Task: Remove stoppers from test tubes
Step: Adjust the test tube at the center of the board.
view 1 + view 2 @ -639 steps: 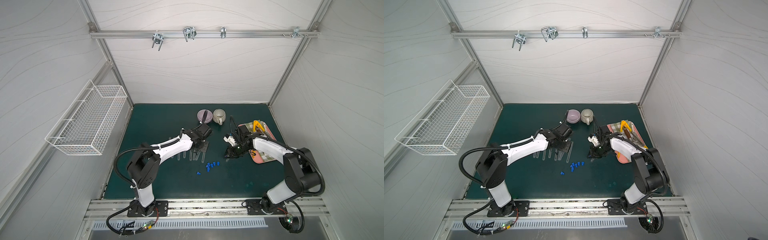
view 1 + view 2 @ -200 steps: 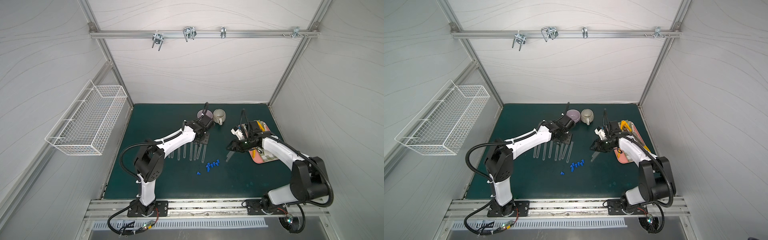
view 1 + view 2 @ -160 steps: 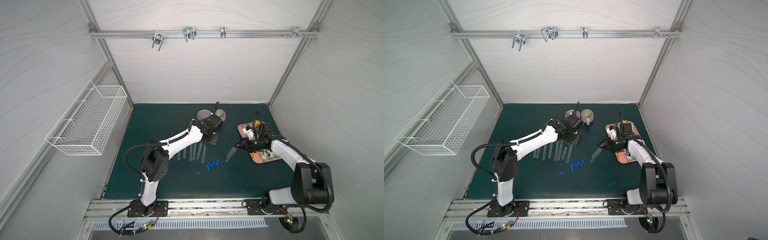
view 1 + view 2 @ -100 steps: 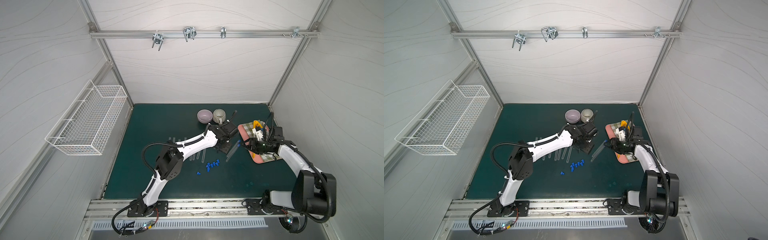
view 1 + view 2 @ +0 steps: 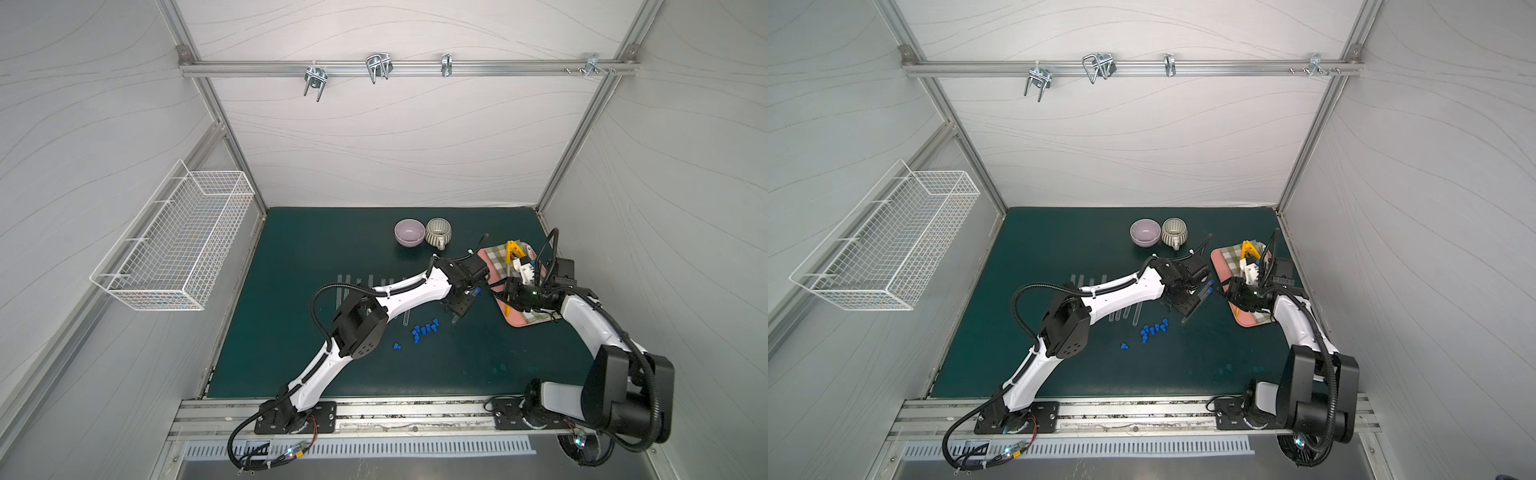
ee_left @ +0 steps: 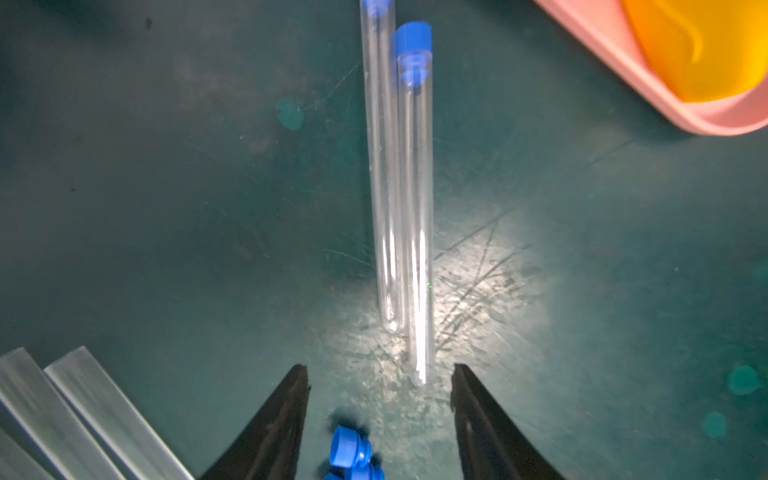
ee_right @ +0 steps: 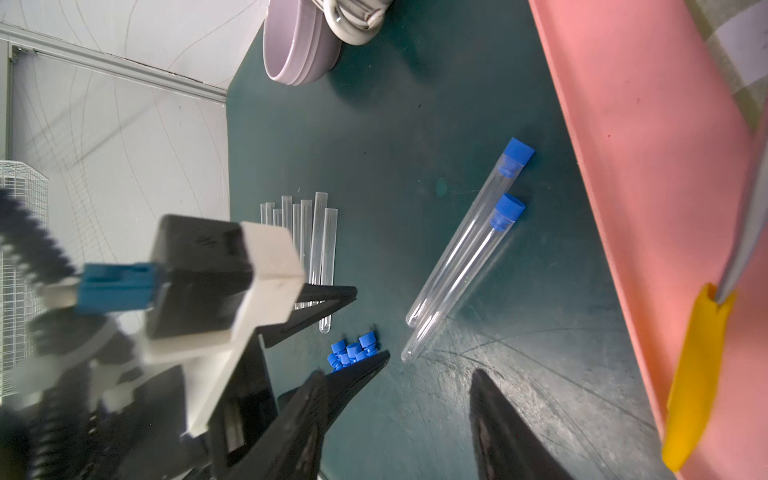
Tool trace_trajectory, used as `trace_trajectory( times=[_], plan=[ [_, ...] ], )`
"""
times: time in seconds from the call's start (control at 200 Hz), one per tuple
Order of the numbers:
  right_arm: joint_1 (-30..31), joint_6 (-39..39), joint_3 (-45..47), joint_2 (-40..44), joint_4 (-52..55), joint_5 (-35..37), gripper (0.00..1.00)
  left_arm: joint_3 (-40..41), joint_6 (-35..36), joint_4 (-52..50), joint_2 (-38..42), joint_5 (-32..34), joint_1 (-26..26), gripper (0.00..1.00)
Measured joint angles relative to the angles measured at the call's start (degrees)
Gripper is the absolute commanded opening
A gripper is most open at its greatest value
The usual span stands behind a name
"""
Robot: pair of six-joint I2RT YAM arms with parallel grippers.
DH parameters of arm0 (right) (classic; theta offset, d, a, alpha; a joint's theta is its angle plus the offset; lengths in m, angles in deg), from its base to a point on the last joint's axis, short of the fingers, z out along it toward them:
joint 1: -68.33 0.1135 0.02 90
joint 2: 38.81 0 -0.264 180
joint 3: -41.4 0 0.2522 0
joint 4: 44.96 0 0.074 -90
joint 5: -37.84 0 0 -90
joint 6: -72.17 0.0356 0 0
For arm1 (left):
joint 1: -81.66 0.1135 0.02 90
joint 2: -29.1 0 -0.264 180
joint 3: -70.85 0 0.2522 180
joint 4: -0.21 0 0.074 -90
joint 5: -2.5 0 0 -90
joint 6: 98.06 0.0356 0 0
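Note:
Two clear test tubes (image 6: 415, 208) lie side by side on the green mat, each with a blue stopper (image 6: 412, 45) in its mouth. Both top views show the pair (image 5: 1200, 297) beside the pink tray. My left gripper (image 6: 380, 372) stands open just off their rounded ends, holding nothing. My right gripper (image 7: 432, 365) is also open and empty, near the same rounded ends (image 7: 409, 353). Several loose stoppers (image 7: 353, 351) lie in a cluster (image 5: 424, 328) close by. Several open tubes (image 7: 316, 241) lie in a row further left.
A pink tray (image 5: 523, 324) with a checked cloth and a yellow-handled tool (image 7: 698, 374) sits under my right arm. A lilac bowl (image 5: 409, 232) and a striped mug (image 5: 438, 230) stand at the back. A wire basket (image 5: 178, 249) hangs on the left wall.
My left arm has swung right, from the row of open tubes to the stoppered pair. My right arm has drawn back to the right, over the tray's edge.

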Motion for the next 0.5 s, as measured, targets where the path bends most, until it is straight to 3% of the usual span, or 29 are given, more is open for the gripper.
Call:
trace_trajectory(
  times=[0.5],
  plan=[
    [-0.15,0.02,0.59,1.90,0.04,0.04,0.58,-4.37,2.67,3.21,-4.66,0.52,0.11,0.54]
  ],
)
